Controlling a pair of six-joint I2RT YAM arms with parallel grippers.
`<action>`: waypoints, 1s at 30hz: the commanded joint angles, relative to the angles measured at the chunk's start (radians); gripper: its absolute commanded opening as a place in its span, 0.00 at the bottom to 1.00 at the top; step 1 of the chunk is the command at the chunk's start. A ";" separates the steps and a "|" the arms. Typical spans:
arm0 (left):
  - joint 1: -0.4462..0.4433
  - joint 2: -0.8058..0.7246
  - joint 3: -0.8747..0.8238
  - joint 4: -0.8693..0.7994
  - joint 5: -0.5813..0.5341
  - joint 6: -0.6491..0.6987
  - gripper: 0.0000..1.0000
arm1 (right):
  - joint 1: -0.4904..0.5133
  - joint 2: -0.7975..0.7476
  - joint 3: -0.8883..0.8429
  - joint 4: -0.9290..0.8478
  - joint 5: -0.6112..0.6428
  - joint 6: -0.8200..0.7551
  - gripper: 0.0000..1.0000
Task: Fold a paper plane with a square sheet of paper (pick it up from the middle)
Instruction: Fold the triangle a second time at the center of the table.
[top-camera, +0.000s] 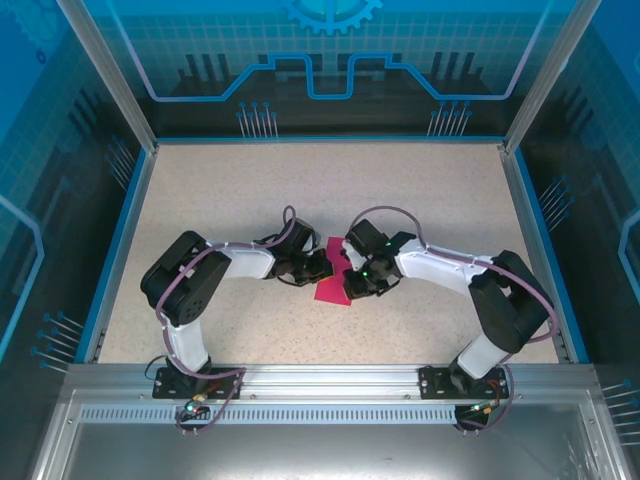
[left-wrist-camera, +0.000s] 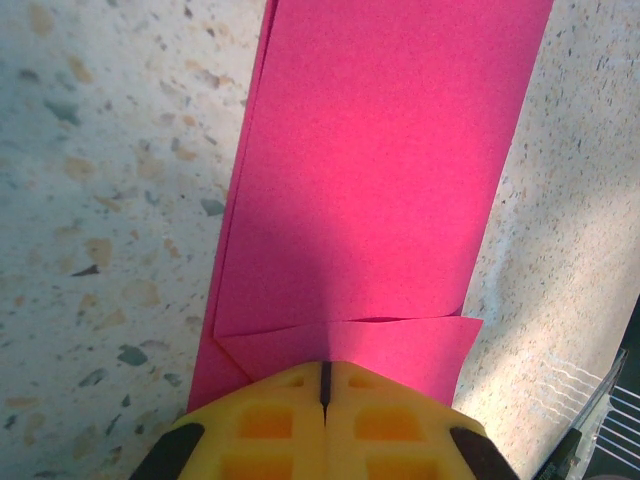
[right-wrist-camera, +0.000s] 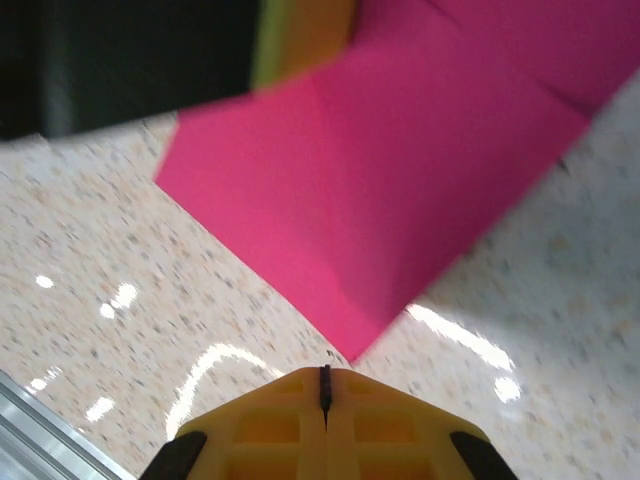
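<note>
Finding the left gripper (left-wrist-camera: 322, 385) pressed nearly closed, probably pinching the paper, tip over the near folded edge of the square sheet of paper (left-wrist-camera: 380, 180). Finding the right gripper (right-wrist-camera: 325, 380) closed and empty, tip just beside a corner of that sheet. Lying flat and creased mid-table (top-camera: 420, 200), between both grippers.

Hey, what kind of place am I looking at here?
Probably a robotics lab work cell: a speckled tabletop enclosed by blue panels printed with circuit graphics, with a left arm and a right arm bolted to an aluminium rail at its near edge.
</note>
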 joint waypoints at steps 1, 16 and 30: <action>-0.007 0.063 -0.051 -0.135 -0.118 -0.014 0.00 | 0.011 0.068 0.049 0.074 -0.014 0.054 0.00; -0.008 0.064 -0.054 -0.129 -0.119 -0.034 0.00 | 0.010 0.200 0.061 0.155 -0.026 0.097 0.00; -0.007 0.082 -0.055 -0.160 -0.147 -0.055 0.00 | -0.009 0.103 -0.129 0.060 -0.049 0.016 0.00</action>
